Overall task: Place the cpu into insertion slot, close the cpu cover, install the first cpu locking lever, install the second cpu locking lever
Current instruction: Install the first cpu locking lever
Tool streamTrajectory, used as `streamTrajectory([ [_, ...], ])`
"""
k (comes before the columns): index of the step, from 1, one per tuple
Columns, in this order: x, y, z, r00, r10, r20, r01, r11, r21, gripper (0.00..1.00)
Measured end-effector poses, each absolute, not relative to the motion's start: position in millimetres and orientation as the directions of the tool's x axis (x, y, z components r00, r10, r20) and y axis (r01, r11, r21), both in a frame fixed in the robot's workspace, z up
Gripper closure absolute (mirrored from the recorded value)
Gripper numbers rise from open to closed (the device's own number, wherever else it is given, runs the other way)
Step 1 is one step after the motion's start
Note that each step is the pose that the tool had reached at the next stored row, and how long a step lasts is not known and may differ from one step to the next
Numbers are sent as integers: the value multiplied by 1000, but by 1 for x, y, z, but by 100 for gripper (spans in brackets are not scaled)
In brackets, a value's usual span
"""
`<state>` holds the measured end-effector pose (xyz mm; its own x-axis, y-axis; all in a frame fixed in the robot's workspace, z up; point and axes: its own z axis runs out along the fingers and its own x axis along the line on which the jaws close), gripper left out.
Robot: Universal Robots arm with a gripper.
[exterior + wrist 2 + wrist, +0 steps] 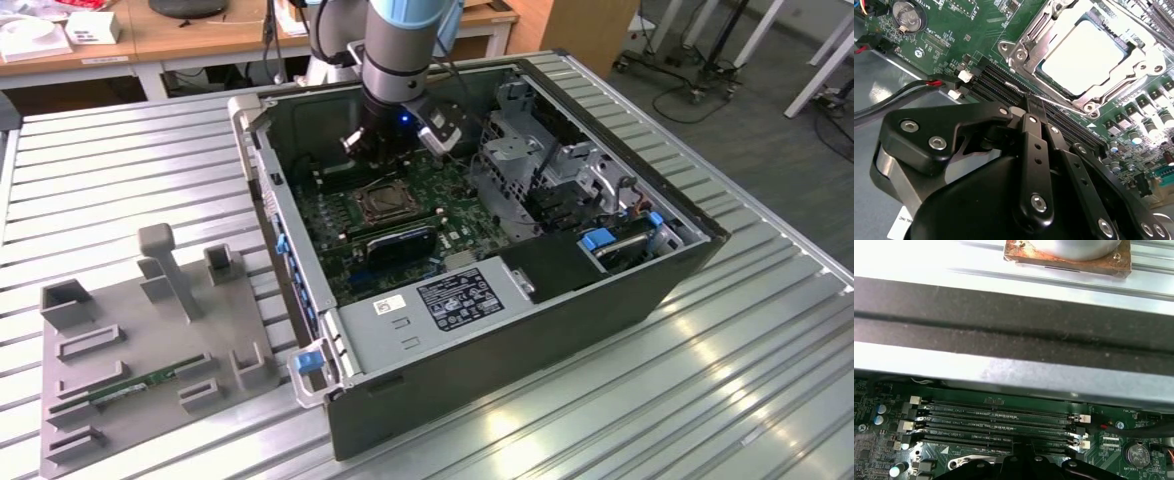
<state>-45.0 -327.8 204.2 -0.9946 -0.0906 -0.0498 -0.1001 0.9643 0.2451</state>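
In the exterior view my gripper (383, 150) reaches down into the open computer case, just behind the insertion slot (380, 203) on the green motherboard. The second wrist view shows the pale cpu (1089, 55) lying in the socket, with the silver cpu cover (1021, 47) folded down around it. A thin silver locking lever (1066, 104) runs along the socket's near edge. My gripper (1035, 102) is shut, with its black fingertips together right beside that lever and the long black memory slots. I cannot tell whether the tips touch the lever.
Memory slots (999, 422) lie next to the case's metal wall (1004, 375). A coin battery (906, 17) and black cables (899, 95) sit beside the gripper. In the case are a drive cage (534, 160) and a power supply (454, 300). A grey fixture (134, 340) holds a green memory stick (134, 385).
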Motion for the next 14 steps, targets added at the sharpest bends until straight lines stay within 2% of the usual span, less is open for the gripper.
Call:
streamTrajectory([
  [14, -46, -330, 204, -994, -99, -53, -109, 958, 265, 89],
])
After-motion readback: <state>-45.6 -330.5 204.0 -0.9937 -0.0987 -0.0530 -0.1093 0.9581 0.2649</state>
